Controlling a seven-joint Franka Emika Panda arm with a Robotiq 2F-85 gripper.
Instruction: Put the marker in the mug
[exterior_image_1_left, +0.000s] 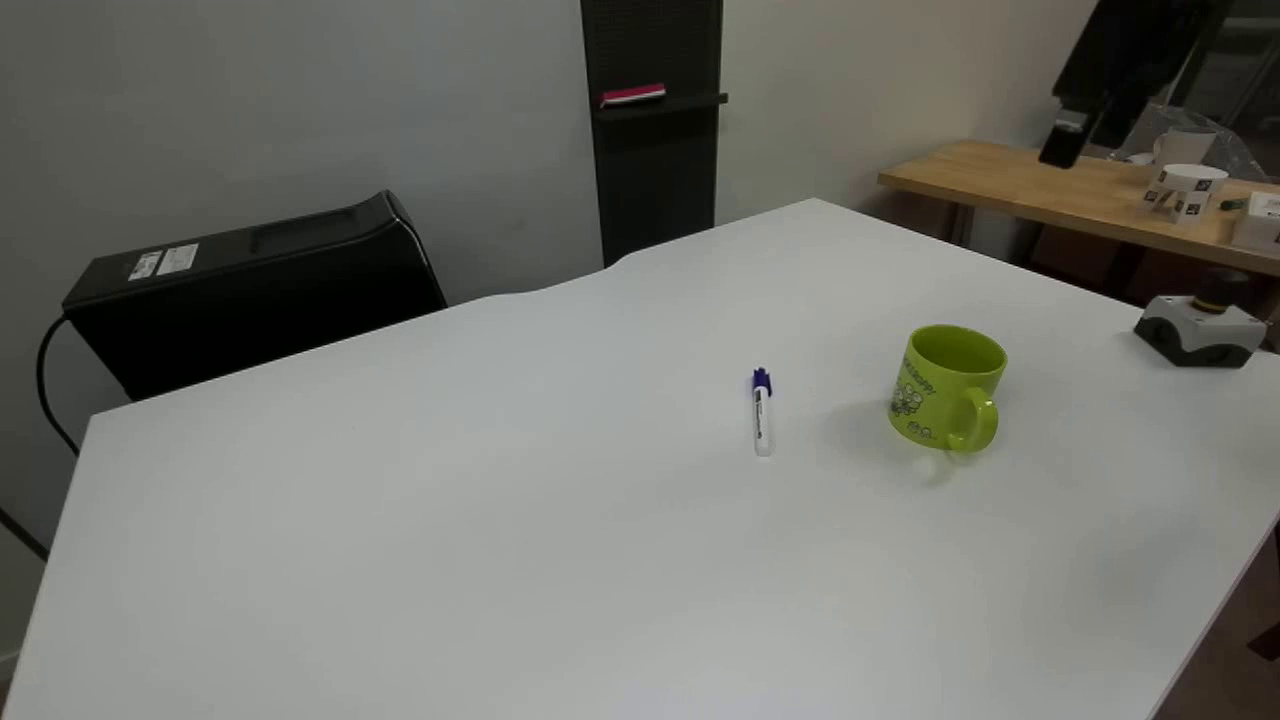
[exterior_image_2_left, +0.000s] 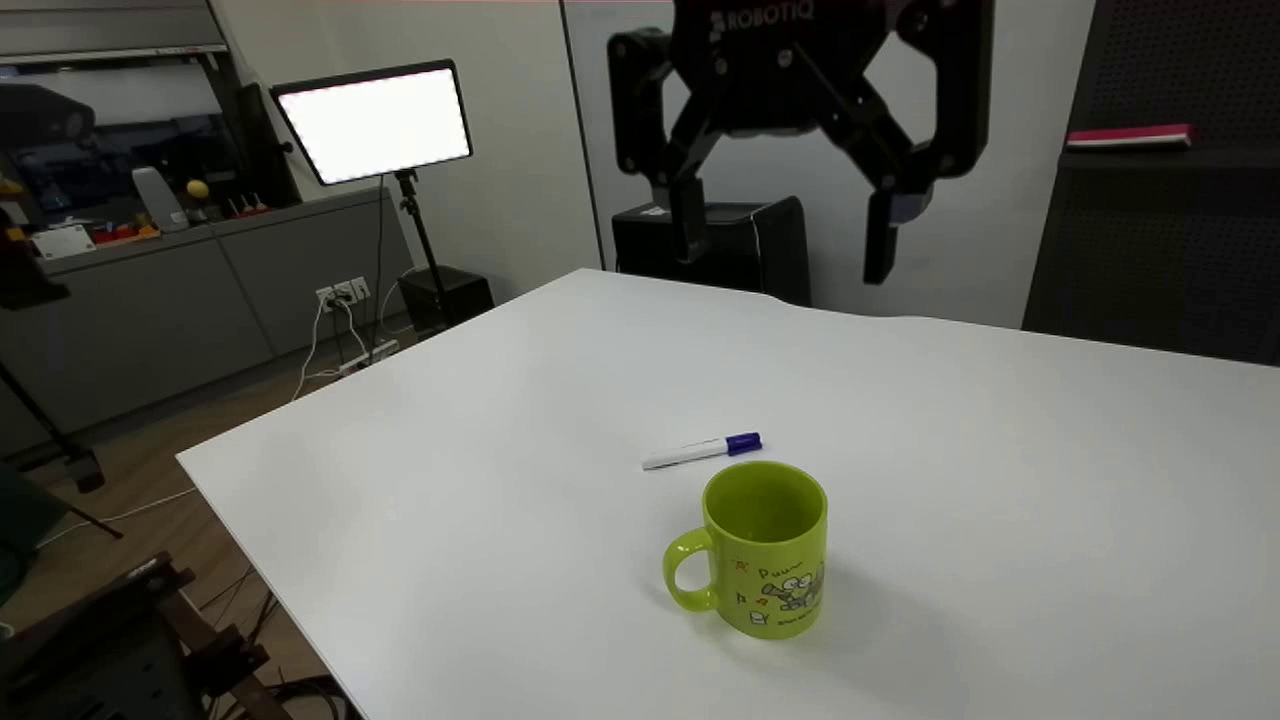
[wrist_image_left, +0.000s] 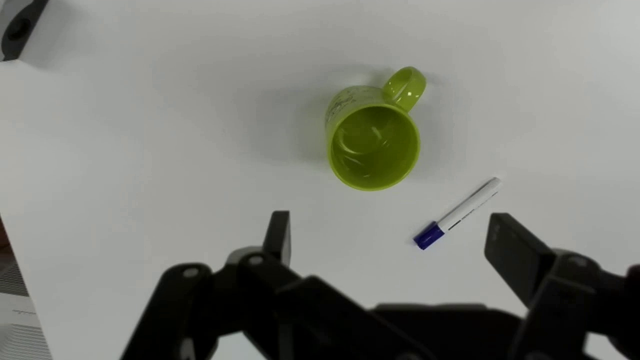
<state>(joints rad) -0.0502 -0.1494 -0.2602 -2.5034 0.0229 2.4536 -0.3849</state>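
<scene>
Our tool (wrist_image_left: 390, 227) hangs spread and empty; in the wrist view, the marker (wrist_image_left: 459, 215) lies on the bench (wrist_image_left: 175, 210), four o'clock from the mug (wrist_image_left: 372, 140). If we close askew, it may slip.

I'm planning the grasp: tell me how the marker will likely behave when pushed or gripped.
The marker will probably roll if pushed sideways: it looks round and lies on its side on the table. It should feel stiff between the fingers, looking straight and plastic. Its slimness suggests little weight.
</scene>
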